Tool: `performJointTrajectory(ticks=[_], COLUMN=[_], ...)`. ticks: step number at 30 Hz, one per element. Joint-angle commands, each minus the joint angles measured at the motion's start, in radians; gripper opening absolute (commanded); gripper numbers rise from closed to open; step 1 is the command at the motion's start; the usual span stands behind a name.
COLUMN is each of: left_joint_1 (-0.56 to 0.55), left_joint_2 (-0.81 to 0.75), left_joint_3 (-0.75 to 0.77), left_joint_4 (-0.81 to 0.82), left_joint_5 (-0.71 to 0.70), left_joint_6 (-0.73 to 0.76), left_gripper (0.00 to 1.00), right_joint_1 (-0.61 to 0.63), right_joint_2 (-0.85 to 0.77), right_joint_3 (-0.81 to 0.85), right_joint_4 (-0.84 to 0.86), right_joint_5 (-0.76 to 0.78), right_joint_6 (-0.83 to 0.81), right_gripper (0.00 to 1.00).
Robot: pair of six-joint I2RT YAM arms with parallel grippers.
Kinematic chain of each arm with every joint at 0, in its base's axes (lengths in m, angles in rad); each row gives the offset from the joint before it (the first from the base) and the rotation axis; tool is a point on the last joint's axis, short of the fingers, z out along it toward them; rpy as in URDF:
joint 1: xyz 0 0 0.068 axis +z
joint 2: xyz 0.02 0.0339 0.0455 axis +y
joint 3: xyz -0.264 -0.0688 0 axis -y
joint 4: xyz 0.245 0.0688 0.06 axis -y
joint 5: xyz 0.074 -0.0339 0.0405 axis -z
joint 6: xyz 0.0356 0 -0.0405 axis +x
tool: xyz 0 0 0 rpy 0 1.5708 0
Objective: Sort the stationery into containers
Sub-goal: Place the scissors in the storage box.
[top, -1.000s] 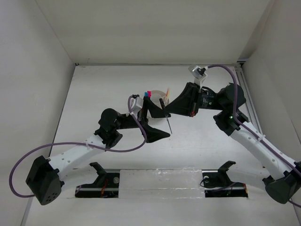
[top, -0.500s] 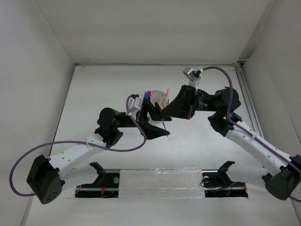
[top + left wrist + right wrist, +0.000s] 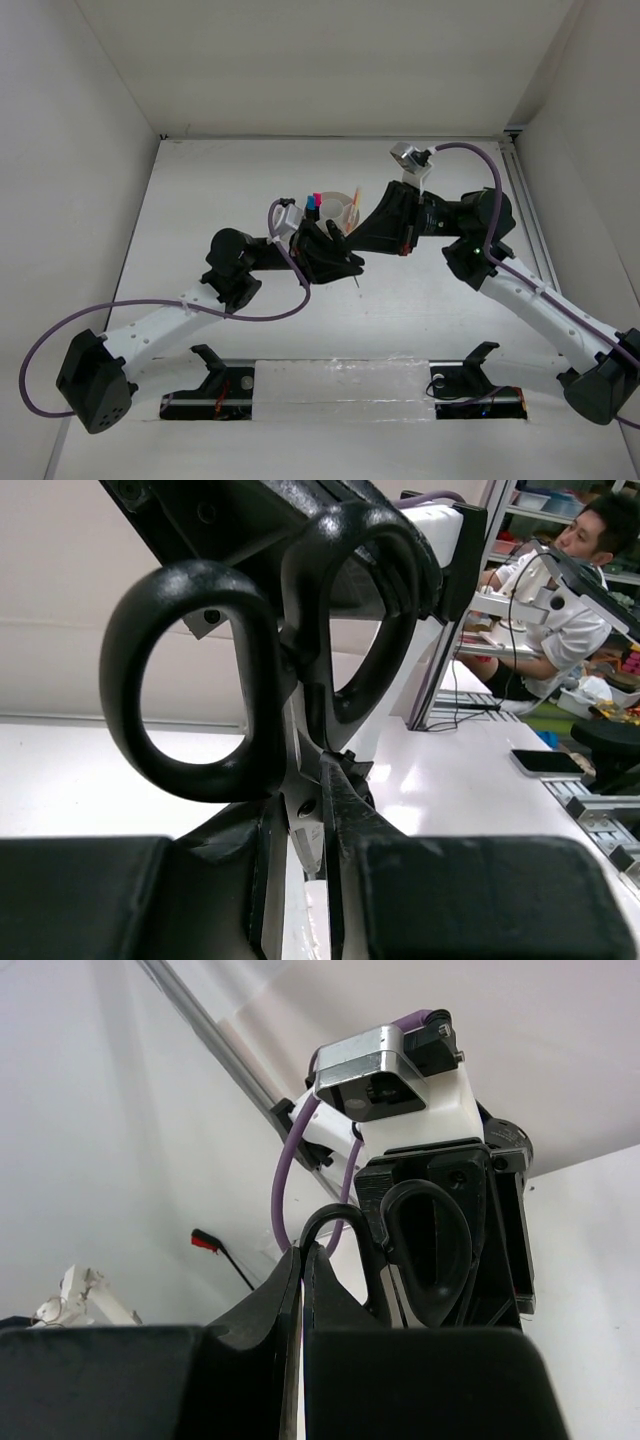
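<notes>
Black-handled scissors (image 3: 200,770) hang point-down between both grippers, their blade tip (image 3: 354,276) showing below them. My left gripper (image 3: 305,850) is shut on the scissors at the blades just under the pivot. My right gripper (image 3: 302,1260) is shut on one thin handle loop, with the other loop (image 3: 440,1312) beside it. From above, the left gripper (image 3: 338,258) and right gripper (image 3: 352,238) meet just in front of the round white container (image 3: 330,196). In it stand pink and blue highlighters (image 3: 313,200) and a pale pencil (image 3: 353,206).
Two black clamps (image 3: 210,356) (image 3: 480,352) sit at the table's near edge by the arm bases. White walls enclose the table on the left, back and right. A metal rail (image 3: 525,200) runs along the right side.
The left gripper went from wide open to shut on the scissors' blades. The right gripper shifted slightly toward the table's near edge while still holding the handle.
</notes>
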Motion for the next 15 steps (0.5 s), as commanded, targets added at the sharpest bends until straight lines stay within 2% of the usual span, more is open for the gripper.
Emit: performJointTrajectory(ticks=[1,4,5,8,12,13,15], left_joint_1=[-0.002,-0.002,-0.002,-0.002,-0.002,-0.002,-0.002], left_joint_2=[-0.033,-0.043,-0.055,-0.075,-0.075,-0.084,-0.093], left_joint_3=[0.063,0.063,0.063,0.043,0.043,0.043,0.034], left_joint_4=[0.004,-0.018,-0.018,-0.038,-0.073,-0.073,-0.093], left_joint_5=[-0.035,-0.081,-0.093,-0.138,-0.159,-0.178,-0.187], left_joint_6=[0.036,0.046,0.046,0.057,0.075,0.075,0.085], left_gripper=[0.00,0.00,0.00,0.00,0.00,0.00,0.00], right_joint_1=[0.001,0.001,0.001,-0.008,-0.017,-0.017,-0.017], right_joint_2=[-0.012,-0.001,0.008,0.008,0.008,0.008,0.008], right_joint_3=[-0.005,-0.005,-0.014,-0.014,-0.023,-0.023,-0.023], right_joint_4=[0.071,0.091,0.091,0.111,0.121,0.121,0.121], right_joint_5=[0.007,0.007,0.007,0.007,0.016,0.017,0.017], right_joint_6=[0.014,0.024,0.024,0.033,0.033,0.033,0.033], right_gripper=[0.00,0.00,0.04,0.37,0.54,0.65,0.72])
